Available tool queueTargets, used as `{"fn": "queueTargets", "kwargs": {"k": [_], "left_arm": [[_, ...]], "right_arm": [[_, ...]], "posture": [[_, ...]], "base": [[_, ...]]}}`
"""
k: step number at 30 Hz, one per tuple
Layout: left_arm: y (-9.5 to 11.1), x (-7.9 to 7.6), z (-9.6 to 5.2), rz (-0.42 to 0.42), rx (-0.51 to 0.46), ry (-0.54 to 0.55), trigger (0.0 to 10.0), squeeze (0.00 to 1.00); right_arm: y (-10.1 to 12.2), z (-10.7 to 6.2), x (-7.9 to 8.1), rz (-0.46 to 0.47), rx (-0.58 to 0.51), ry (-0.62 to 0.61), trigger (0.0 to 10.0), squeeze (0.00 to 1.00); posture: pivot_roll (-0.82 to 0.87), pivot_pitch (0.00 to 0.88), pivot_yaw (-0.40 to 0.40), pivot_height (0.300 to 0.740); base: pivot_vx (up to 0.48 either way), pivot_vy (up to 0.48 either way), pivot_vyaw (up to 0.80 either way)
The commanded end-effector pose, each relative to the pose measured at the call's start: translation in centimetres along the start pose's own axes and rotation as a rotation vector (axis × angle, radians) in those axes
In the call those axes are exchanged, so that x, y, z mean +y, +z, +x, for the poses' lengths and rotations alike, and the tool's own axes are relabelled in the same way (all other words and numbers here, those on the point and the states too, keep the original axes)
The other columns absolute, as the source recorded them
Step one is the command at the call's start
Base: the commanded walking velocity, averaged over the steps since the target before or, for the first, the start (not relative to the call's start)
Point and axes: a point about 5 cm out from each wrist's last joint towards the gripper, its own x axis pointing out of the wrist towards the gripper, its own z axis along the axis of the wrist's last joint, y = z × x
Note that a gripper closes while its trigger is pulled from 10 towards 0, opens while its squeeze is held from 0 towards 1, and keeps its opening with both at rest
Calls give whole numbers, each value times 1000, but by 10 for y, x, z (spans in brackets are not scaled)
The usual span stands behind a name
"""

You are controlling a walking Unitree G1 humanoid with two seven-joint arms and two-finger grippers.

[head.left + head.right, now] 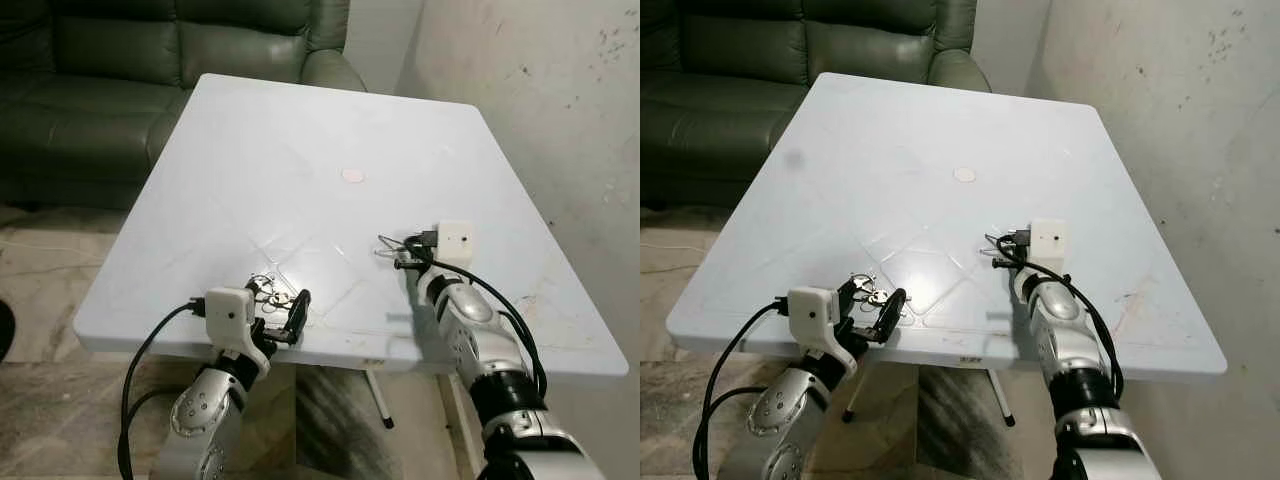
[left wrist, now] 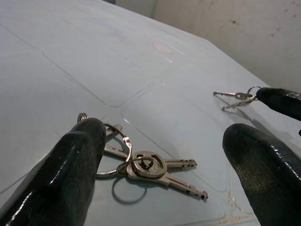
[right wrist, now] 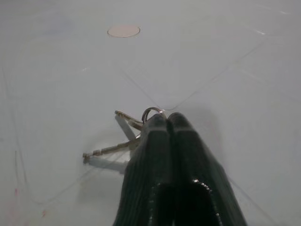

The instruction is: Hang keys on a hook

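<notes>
While my right gripper (image 3: pixel 167 123) is pinching one key bunch (image 3: pixel 123 134) near the table's (image 1: pixel 300 130) front edge, my left gripper (image 2: pixel 164 155) stands spread around another bunch (image 2: pixel 141 165); hanging is not yet done.

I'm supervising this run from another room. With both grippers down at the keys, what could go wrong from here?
The right gripper is shut on only the ring end of its keys, so they may slip out when lifted. The left gripper is open around the other bunch of keys, which lies flat near the table edge; closing could push it off. No hook is in view, so carrying either set means searching first.
</notes>
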Motion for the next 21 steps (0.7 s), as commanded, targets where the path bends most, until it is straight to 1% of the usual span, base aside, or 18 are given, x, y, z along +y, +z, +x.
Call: {"fn": "queueTargets", "kwargs": {"k": [1,2,3,4,6,7,8,9,10,11,12,14,15,18,20,21], "left_arm": [[-3,-2,3,-8,8,-21,10000,0],[-2,-2,4,-6,6,-27,10000,0],[-1,0,8,-9,0,-24,10000,0],[0,1,10,-12,-4,-21,10000,0],[5,3,15,-27,-23,-12,10000,0],[9,5,19,-32,-35,-6,10000,0],[9,5,19,-32,-35,-6,10000,0],[16,8,25,-36,-58,1,10000,0],[18,9,28,-35,-69,2,10000,0],[18,9,28,-35,-69,2,10000,0],[24,10,32,-32,-87,-1,10000,0],[28,11,35,-28,-98,-2,10000,0],[31,12,38,-25,-109,-2,10000,0],[36,14,40,-13,-128,-6,10000,0],[37,14,41,-13,-132,-4,10000,0],[39,15,43,-12,-139,-2,10000,0]], "right_arm": [[13,-6,-2,56,-110,30,0,0],[15,-8,0,71,-147,53,0,0],[19,-13,0,70,-209,59,0,0],[22,-15,0,66,-245,56,0,0],[25,-21,4,122,-298,113,0,0],[27,-25,4,100,-330,95,0,0],[27,-25,4,100,-330,95,0,0],[27,-30,2,42,-356,63,0,0],[25,-32,2,18,-355,56,0,0],[25,-32,2,18,-355,56,0,0],[16,-35,3,-85,-306,72,0,0],[10,-38,1,-78,-258,78,0,0],[13,-40,-4,-15,-282,49,0,0],[20,-47,-8,-14,-335,46,0,0],[21,-48,-9,-8,-345,43,0,0],[24,-51,-9,12,-367,43,0,0]], "posture": [[93,84,-129,740],[93,84,-129,740],[90,84,-126,740],[90,84,-126,740],[88,84,-124,740],[86,81,-122,740],[86,81,-122,740],[86,79,-122,740],[86,79,-122,740],[86,79,-122,740],[83,76,-118,740],[83,76,-118,740],[79,74,-117,740],[79,74,-117,740],[79,74,-117,740],[68,66,-109,740]], "base": [[0,0,0],[0,0,0],[0,0,0],[0,0,0],[0,0,0],[0,0,0],[0,0,0],[0,0,0],[0,0,0],[0,0,0],[0,0,0],[0,0,0],[0,0,0],[0,0,0],[0,0,0],[0,0,0]]}}
